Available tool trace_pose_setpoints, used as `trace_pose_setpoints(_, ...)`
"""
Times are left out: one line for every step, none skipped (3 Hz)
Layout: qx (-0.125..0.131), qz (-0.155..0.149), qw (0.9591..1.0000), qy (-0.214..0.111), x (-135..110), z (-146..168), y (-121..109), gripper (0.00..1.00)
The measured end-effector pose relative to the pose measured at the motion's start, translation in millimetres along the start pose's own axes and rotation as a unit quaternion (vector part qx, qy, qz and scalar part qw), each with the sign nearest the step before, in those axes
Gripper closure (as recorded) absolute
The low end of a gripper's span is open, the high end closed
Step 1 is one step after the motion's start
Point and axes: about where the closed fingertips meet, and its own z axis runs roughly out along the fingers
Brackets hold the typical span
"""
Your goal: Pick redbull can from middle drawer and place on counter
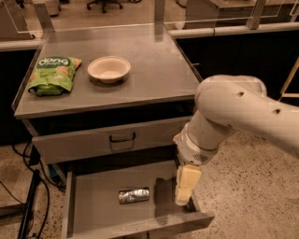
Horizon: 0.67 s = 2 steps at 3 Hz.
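1 slim silver redbull can [133, 195] lies sideways in mid drawer [93, 203] (flat steel floor). Cream gripper [183, 197] hangs right of it, open/shut can't tell. Brushed-steel worktop [154, 60]: 1 bowl [109, 69], 1 green bag [52, 74].

Speckled beige terrazzo floor [261, 196] spreads out under dim, warm light. Black cables [29, 156] trail at the left. Black wheeled office-chair bases [105, 4] stand at the far edge, beyond a dark-fronted side bench [233, 56] (the cream claw [186, 186] hangs low, right of centre).
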Motion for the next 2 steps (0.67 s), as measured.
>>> trace_pose_setpoints(-0.021, 0.006, 0.9995, -0.021, -8.1, 44.3, -9.7, 0.00)
trace_pose_setpoints(-0.023, 0.008, 0.9994, -0.023, -7.6, 48.5, -10.5, 0.00)
